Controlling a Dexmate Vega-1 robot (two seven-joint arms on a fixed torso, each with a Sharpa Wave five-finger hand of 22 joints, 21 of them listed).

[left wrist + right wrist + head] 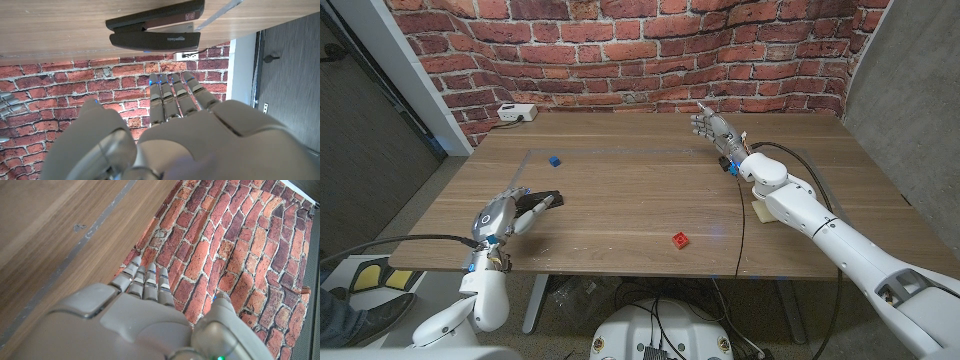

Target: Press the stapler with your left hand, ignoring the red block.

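Note:
A black stapler (545, 204) lies near the table's front left; in the left wrist view the stapler (156, 26) lies lengthwise on the wood beyond my fingers. My left hand (504, 216) hovers right beside and partly over its near end, and I cannot tell if it touches. My left hand's fingers (175, 97) are stretched out and hold nothing. The red block (681, 239) sits near the front edge, right of the middle. My right hand (711, 125) is held up over the far right of the table, fingers (145, 282) straight, holding nothing.
A small blue block (554, 159) lies on the table (620, 190) behind the stapler. A white box (516, 113) with a cable sits at the far left corner. A pale pad (760, 212) lies beside my right forearm. A brick wall stands behind the table.

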